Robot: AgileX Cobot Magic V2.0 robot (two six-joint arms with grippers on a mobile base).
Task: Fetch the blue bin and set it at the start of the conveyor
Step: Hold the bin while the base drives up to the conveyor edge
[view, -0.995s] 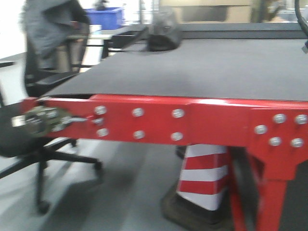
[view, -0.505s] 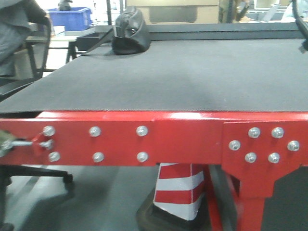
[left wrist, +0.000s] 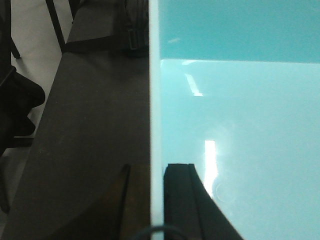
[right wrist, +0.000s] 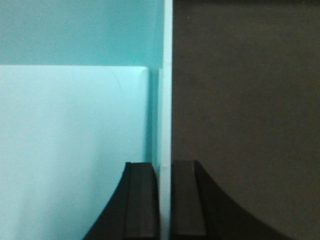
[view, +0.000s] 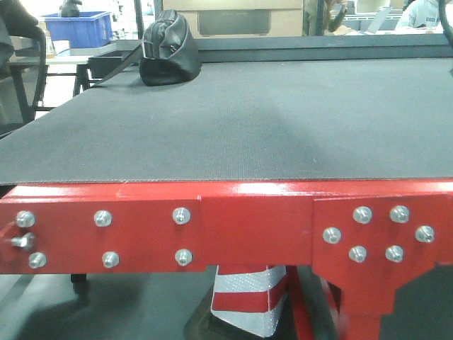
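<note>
The blue bin (left wrist: 240,125) is a pale cyan tub; only the two wrist views show it, and the front view does not. My left gripper (left wrist: 156,200) is shut on its left wall, one finger inside and one outside. My right gripper (right wrist: 165,200) is shut on the opposite wall of the bin (right wrist: 75,125) in the same way. Both wrist views show dark belt (right wrist: 240,100) beneath the bin's outer side. The conveyor start (view: 233,127), a dark grey belt edged by a red bolted frame (view: 241,227), fills the front view close ahead. Whether the bin touches the belt I cannot tell.
A black bag (view: 168,48) lies on the belt at its far left, also in the left wrist view (left wrist: 135,30). A red-and-white cone (view: 248,297) stands under the frame. A dark blue bin (view: 78,28) and a chair (view: 18,78) are at the back left.
The front view has swung and closed in: the red frame sits lower and larger, the bag has slid left in the picture, and the chair has nearly left the view.
</note>
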